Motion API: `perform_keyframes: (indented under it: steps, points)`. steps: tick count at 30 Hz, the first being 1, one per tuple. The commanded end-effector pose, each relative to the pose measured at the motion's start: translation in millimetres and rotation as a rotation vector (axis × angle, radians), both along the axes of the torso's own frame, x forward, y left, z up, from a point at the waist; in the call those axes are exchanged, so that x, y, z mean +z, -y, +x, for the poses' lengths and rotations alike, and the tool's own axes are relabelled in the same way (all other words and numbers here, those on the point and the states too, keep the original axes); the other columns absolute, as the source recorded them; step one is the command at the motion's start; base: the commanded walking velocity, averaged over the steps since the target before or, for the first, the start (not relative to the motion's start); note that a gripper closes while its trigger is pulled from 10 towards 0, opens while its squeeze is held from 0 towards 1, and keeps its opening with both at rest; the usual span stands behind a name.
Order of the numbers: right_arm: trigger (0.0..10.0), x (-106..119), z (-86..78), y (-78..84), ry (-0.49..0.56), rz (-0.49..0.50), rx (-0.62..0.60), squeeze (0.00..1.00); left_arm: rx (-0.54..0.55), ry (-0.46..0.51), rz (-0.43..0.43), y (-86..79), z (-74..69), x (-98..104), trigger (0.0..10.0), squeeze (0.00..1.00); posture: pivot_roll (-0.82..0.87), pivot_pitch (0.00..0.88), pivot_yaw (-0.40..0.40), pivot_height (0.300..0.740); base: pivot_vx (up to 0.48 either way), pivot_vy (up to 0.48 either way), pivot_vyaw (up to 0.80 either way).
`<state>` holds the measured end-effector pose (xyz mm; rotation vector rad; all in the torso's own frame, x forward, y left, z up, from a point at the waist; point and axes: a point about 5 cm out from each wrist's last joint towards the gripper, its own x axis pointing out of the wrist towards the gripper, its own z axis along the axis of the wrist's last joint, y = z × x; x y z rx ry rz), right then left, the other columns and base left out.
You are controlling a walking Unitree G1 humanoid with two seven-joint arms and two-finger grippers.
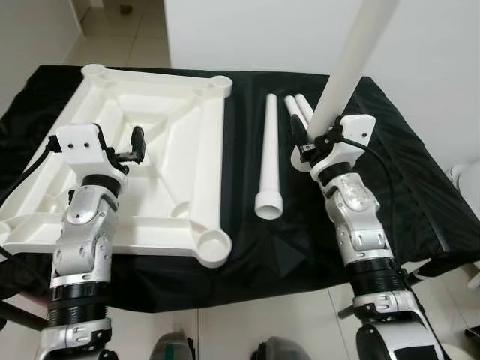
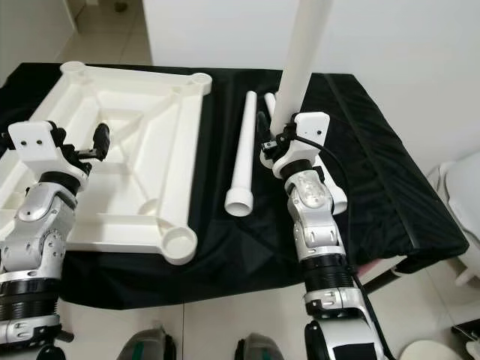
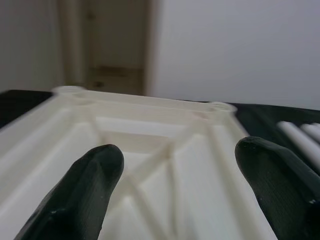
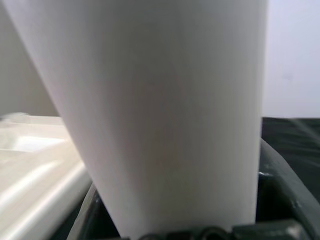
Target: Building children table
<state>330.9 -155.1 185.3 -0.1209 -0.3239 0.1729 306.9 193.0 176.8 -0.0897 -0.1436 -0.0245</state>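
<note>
One white plastic tabletop (image 1: 150, 150) lies upside down on the left part of the desk (image 1: 420, 195), which is covered with a black cloth (image 1: 255, 255). Its underside faces up, showing crossed ribs and a round socket at each of its four corners; the near right socket (image 1: 213, 243) is plainly open, with nothing in it, and the other three look the same.

Four white table legs can be counted. One leg (image 1: 268, 154) lies flat on the cloth just right of the tabletop, pointing far to near, its wider hollow end nearest the robot. Two more legs (image 1: 298, 106) lie side by side farther right, their far tips showing beside the raised leg while their near parts are hidden behind the right arm. The fourth leg (image 1: 352, 64) is held up off the desk by the right gripper (image 1: 311, 142), tilted so its upper end leans to the right and runs out of the top of the head views. The gripper is clenched around the leg's lower part, and in the right wrist view the leg's white shaft (image 4: 165, 110) sits between the dark fingers (image 4: 280, 185).

The left gripper (image 1: 137, 142) hovers over the near left part of the tabletop, grasping nothing; in the left wrist view its two black fingers (image 3: 80, 195) stand well apart, with the ribbed underside (image 3: 165, 145) showing between them.

Beyond the desk is a white wall (image 1: 285, 30), with pale floor tiles (image 1: 120, 30) to the far left.
</note>
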Motion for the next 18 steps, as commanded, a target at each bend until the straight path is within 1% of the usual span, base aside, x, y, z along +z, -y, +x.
perform_keyframes:
  steps: [1, 2, 4, 6, 8, 9, 10, 11, 12, 13, 15, 16, 18]
  points:
    - [10.0, 2.8, 1.0, -4.6, 0.013, 0.009, 0.012, 0.00, 0.000, -0.024, 0.011, -1.8, -1.0, -4.4, 10.0, 0.00, 0.01, 0.000, -0.046, 0.740, 0.000, 0.000, 0.00]
    - [10.0, 2.8, 1.0, -4.6, 0.013, 0.009, 0.012, 0.00, 0.000, -0.024, 0.011, -1.8, -1.0, -4.4, 10.0, 0.00, 0.01, 0.000, -0.046, 0.740, 0.000, 0.000, 0.00]
    - [10.0, 2.7, 1.1, -4.4, 0.013, 0.009, 0.012, 0.00, -0.033, -0.030, 0.044, 1.3, -2.3, -7.2, 10.0, 0.00, 0.01, 0.000, -0.046, 0.740, 0.000, 0.000, 0.00]
    - [10.0, 2.8, 1.2, -4.7, 0.013, 0.009, 0.012, 0.00, -0.054, -0.039, 0.059, 2.4, -2.8, -8.9, 10.0, 0.00, 0.01, 0.000, -0.044, 0.740, 0.000, 0.000, 0.00]
    - [10.0, 2.8, 0.7, -5.2, 0.014, 0.010, 0.011, 0.00, -0.140, -0.090, 0.101, 5.6, -5.4, -17.4, 10.0, 0.00, 0.01, 0.000, -0.042, 0.740, 0.000, 0.000, 0.00]
    - [10.0, 2.6, 0.4, -5.1, 0.015, 0.010, 0.011, 0.00, -0.206, -0.127, 0.131, 7.1, -7.8, -23.4, 10.0, 0.00, 0.01, 0.000, -0.039, 0.740, 0.000, 0.000, 0.00]
    - [10.0, 2.6, 0.4, -5.1, 0.015, 0.010, 0.011, 0.00, -0.206, -0.127, 0.131, 7.1, -7.8, -23.4, 10.0, 0.00, 0.01, 0.000, -0.039, 0.740, 0.000, 0.000, 0.00]
    - [10.0, 2.5, 0.2, -5.0, 0.015, 0.010, 0.009, 0.00, -0.261, -0.150, 0.165, 7.9, -10.4, -27.8, 10.0, 0.00, 0.01, 0.000, -0.038, 0.740, 0.000, 0.000, 0.00]
    - [10.0, 2.5, 0.2, -5.0, 0.015, 0.010, 0.009, 0.00, -0.261, -0.150, 0.165, 7.9, -10.4, -27.8, 10.0, 0.00, 0.01, 0.000, -0.038, 0.740, 0.000, 0.000, 0.00]
    - [10.0, 2.4, 0.1, -4.7, 0.015, 0.011, 0.008, 0.00, -0.308, -0.173, 0.191, 7.4, -12.7, -31.6, 10.0, 0.00, 0.01, 0.000, -0.033, 0.740, 0.000, 0.000, 0.00]
    - [10.0, 1.9, -0.1, -3.9, 0.015, 0.013, 0.002, 0.00, -0.410, -0.233, 0.273, 6.5, -18.0, -40.0, 10.0, 0.00, 0.01, 0.000, -0.022, 0.740, 0.000, 0.000, 0.00]
    - [10.0, 1.9, -0.1, -3.9, 0.015, 0.013, 0.002, 0.00, -0.410, -0.233, 0.273, 6.5, -18.0, -40.0, 10.0, 0.00, 0.01, 0.000, -0.022, 0.740, 0.000, 0.000, 0.00]
    - [10.0, 1.6, -0.4, -3.2, 0.016, 0.015, -0.004, 0.00, -0.493, -0.276, 0.327, 7.2, -22.4, -45.0, 10.0, 0.00, 0.00, 0.000, -0.017, 0.740, 0.000, 0.000, 0.00]
